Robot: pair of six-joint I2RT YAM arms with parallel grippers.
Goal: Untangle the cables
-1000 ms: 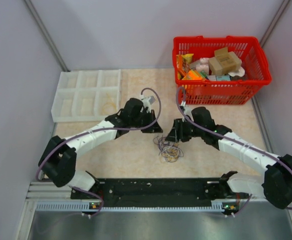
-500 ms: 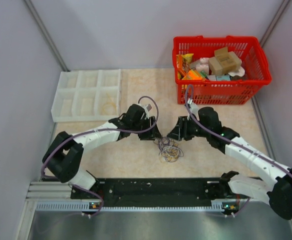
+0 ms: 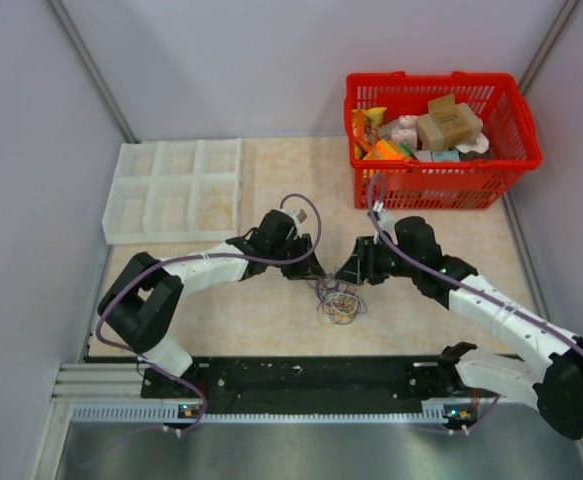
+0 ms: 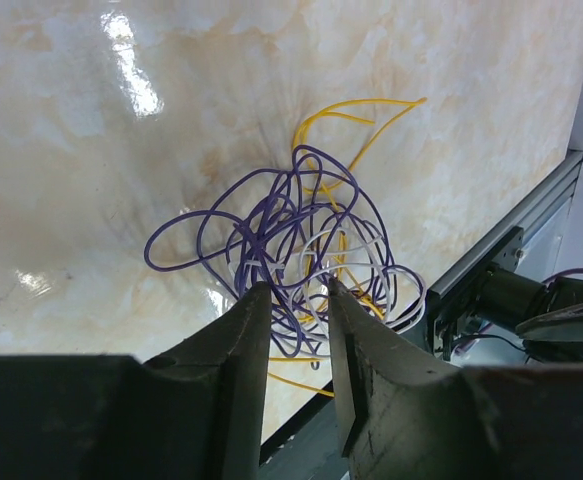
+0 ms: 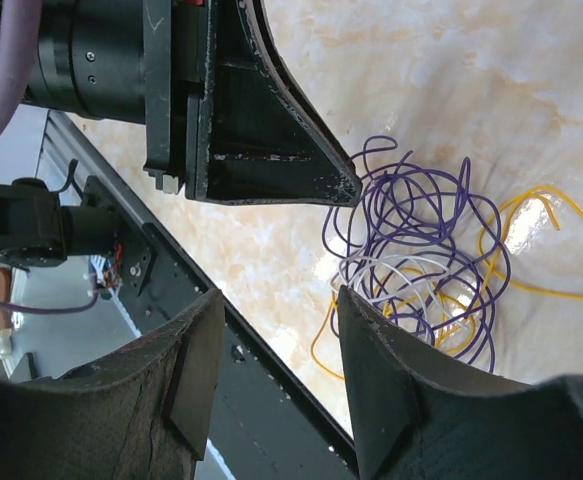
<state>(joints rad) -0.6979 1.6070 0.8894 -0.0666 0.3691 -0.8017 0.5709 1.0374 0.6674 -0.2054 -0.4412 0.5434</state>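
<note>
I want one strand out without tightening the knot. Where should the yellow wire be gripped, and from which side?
Probably the free arc of the yellow wire, which sticks out clear of the tangle. Come down on the side away from the metal rail; only that strand lies there.

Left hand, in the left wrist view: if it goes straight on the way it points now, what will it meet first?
Most likely the tangle of cables: its purple loops lie directly beyond the fingertips of the left hand, on the table. How near they already are is unclear from this view.
</note>
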